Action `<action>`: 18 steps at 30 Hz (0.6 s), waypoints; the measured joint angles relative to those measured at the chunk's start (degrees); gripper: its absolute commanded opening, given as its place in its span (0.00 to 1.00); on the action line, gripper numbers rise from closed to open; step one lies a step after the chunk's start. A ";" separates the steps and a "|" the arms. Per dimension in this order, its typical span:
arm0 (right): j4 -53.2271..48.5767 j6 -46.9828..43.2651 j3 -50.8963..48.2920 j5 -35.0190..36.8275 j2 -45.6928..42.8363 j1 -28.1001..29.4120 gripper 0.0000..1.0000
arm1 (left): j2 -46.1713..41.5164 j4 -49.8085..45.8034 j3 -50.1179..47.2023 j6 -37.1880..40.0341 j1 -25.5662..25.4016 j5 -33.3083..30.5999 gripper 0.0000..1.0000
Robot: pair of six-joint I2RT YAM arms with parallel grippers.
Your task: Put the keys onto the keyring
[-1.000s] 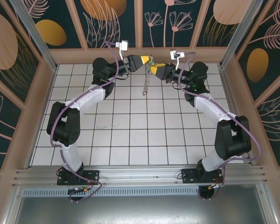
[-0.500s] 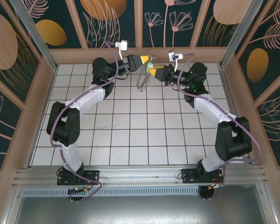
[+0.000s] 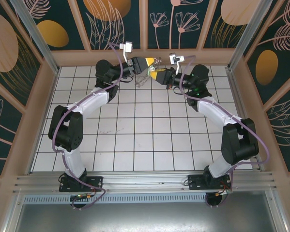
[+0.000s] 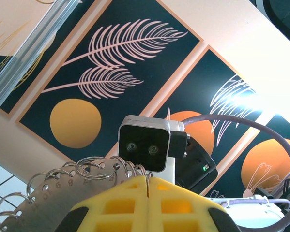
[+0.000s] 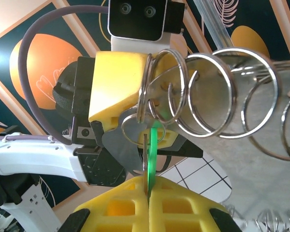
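At the back of the table both grippers meet tip to tip. My left gripper (image 3: 153, 61) is shut on the keyring (image 3: 141, 80), which dangles below it as a grey loop. In the left wrist view a thin ring wire is pinched between the yellow fingers of the left gripper (image 4: 148, 186), with several split rings (image 4: 94, 167) strung to the left. My right gripper (image 5: 149, 186) is shut on the green-headed key (image 5: 153, 150), held edge-on. The key's upper end reaches into the cluster of keyring rings (image 5: 207, 96) beside the left gripper's yellow finger (image 5: 118, 82).
White tiled floor (image 3: 135, 130) spreads in front of the arms. Patterned wall panels (image 3: 159, 19) and a metal frame post (image 3: 33, 34) close in the back and sides. The right wrist's camera block (image 4: 145, 145) faces the left wrist at close range.
My right gripper has moved left, closing on the left gripper. The dangling keyring has swung left with it. The left arm has hardly moved.
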 measured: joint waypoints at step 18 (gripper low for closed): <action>-10.58 -2.58 -11.23 10.10 -19.23 -3.56 0.40 | 0.00 1.33 -0.15 -0.42 -0.35 -1.44 0.00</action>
